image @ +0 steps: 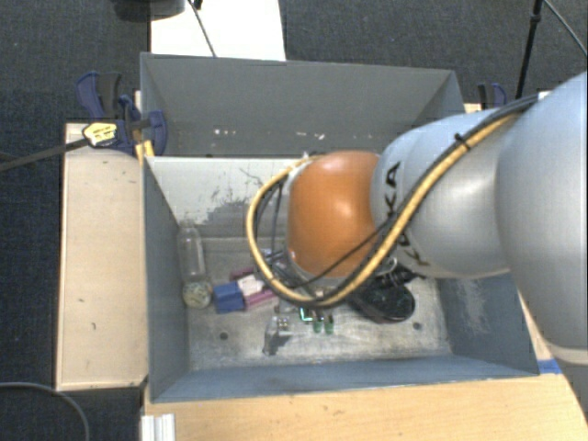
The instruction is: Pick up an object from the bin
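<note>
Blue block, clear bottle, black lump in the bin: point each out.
blue block [228, 299], camera view, centre of its top face.
clear bottle [191, 251], camera view, middle of its body.
black lump [390, 304], camera view, visible part below the arm.

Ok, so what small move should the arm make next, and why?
Probably nudge the gripper toward the view's left and slightly up, over the blue block: the gripper seems to sit over bare bin floor, and that block, beside a pink piece, lies nearest.
</note>
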You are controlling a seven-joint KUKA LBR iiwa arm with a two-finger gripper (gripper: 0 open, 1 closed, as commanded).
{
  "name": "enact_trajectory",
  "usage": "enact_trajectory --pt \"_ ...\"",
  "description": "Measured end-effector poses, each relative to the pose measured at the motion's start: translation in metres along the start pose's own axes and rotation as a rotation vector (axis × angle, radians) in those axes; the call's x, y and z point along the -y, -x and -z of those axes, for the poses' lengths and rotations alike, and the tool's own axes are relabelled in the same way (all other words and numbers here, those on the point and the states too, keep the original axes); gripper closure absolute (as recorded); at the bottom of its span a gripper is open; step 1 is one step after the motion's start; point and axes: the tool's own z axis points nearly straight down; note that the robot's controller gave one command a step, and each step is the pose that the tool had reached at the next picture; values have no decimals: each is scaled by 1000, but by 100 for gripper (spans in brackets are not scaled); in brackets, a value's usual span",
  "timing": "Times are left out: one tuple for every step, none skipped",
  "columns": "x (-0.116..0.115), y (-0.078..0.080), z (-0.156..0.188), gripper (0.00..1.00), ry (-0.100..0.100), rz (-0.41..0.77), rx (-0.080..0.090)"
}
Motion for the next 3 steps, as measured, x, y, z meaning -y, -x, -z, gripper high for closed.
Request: enact_trajectory --pt "-14 60 -75 0 3 -11 10" --pt "-15 58 -70 100 4 -15 9" --pt "18 16 118 100 2 87 14"
